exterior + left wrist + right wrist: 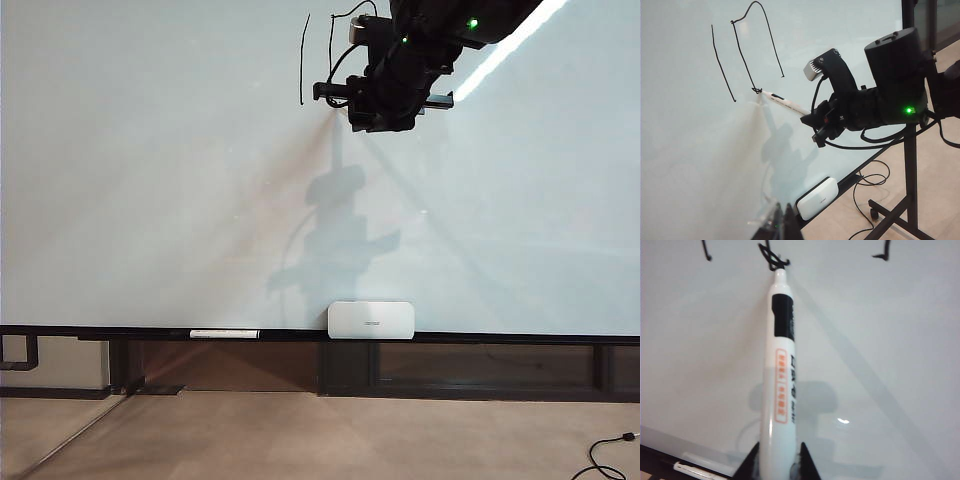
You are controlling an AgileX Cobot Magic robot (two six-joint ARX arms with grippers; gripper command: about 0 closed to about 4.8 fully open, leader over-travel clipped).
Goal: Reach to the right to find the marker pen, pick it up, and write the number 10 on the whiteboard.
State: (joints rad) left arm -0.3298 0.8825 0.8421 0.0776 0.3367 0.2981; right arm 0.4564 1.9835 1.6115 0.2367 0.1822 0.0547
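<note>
The whiteboard (150,200) fills the upper part of the exterior view. High on it stand a thin black "1" stroke (303,60) and, beside it, part of a boxy "0" (755,30) whose lower side is open. My right gripper (780,465) is shut on the white marker pen (780,380). The pen's tip (779,271) touches the board at the lower left corner of the "0". In the left wrist view the same pen (785,102) sticks out of the right gripper (807,117). My left gripper (789,227) points level toward the board, its dark fingers together and nothing held.
A dark rail (100,331) runs along the board's lower edge. A long white marker (225,333) lies on it, and a white rounded box (371,320) stands there. A black stand with cables (910,190) rises from the floor beside the board.
</note>
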